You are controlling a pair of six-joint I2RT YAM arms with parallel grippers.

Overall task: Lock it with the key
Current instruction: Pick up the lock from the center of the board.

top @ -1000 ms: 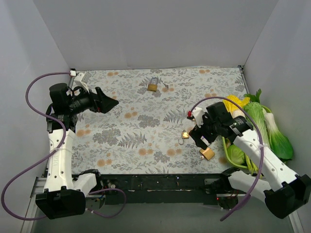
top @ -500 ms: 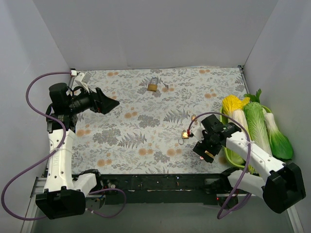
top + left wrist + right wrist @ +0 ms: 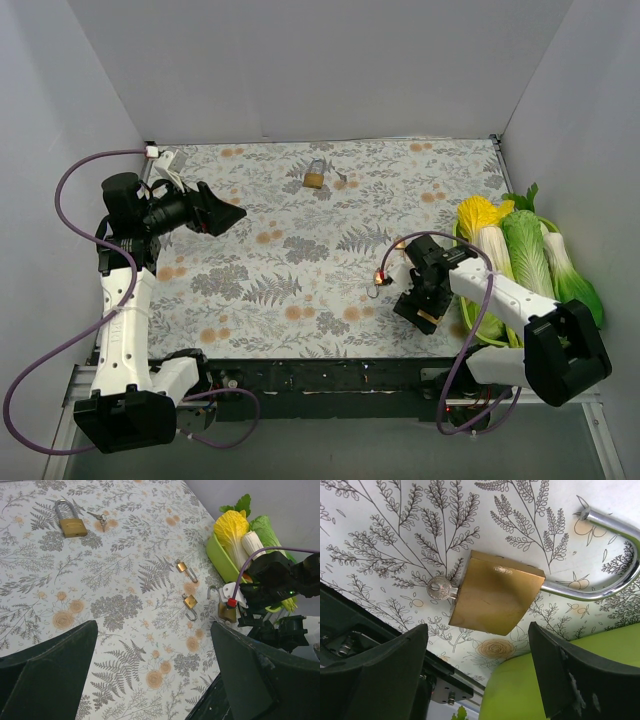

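The right gripper (image 3: 418, 303) hangs over a brass padlock (image 3: 495, 597) at the near right of the floral table (image 3: 290, 200), just beside the green tray (image 3: 535, 690), its jaws wide on either side of the body and gripping nothing. The key (image 3: 440, 588) sits pushed into that padlock's base, round head out, and the shackle (image 3: 600, 580) is swung open. The left gripper (image 3: 228, 212) is raised at the far left, jaws wide and empty.

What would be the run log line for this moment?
left gripper open | right gripper open over padlock | key in padlock | shackle open
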